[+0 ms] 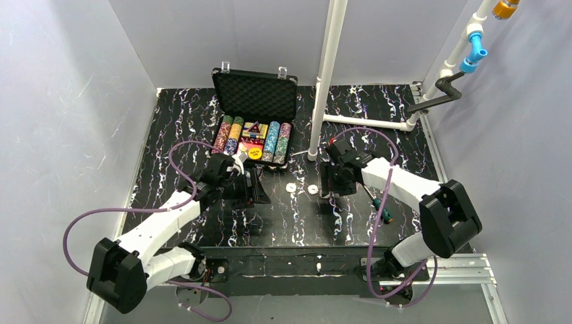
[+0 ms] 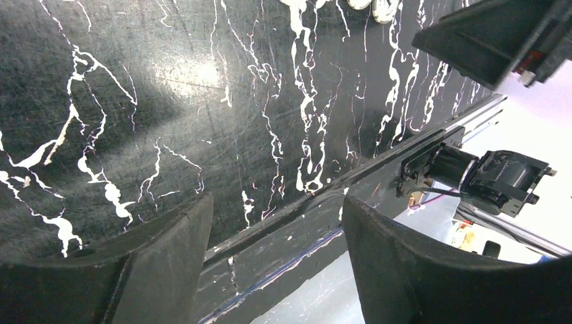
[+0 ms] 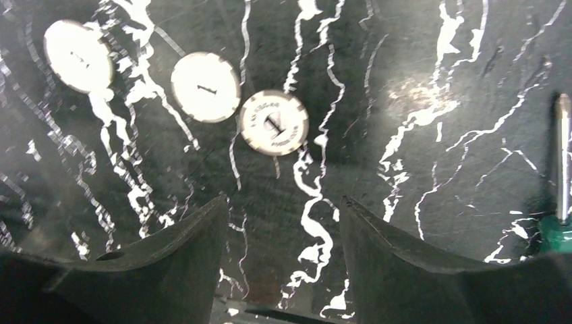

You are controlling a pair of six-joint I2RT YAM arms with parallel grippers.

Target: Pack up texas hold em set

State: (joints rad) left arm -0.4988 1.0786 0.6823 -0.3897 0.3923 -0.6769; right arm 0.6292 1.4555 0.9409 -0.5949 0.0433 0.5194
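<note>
- Case (image 1: 255, 94): black, foam-lined, open with the lid upright, upper centre of the top view. Rigid shell, and probably heavy once filled. The lid is best pushed shut from its top edge.
- Poker chips (image 1: 253, 138): multicoloured rows seated in the case tray. Dense and hard.
- Yellow disc (image 1: 255, 153): at the lower edge of the tray.
- White discs (image 3: 205, 87): three, flat on the table (image 3: 418, 61), upper left of the right wrist view. They look thin, light, stiff and likely slippery. Only the rim offers a hold, so pinch across the edge.
- Left gripper (image 2: 276, 209): jaws spread, nothing between them, over bare table.
- Right gripper (image 3: 282, 209): jaws spread, empty, just below the discs in its own view.
- Screwdriver (image 3: 562, 162): right edge of that view, green handle. Not part of the set.
</note>
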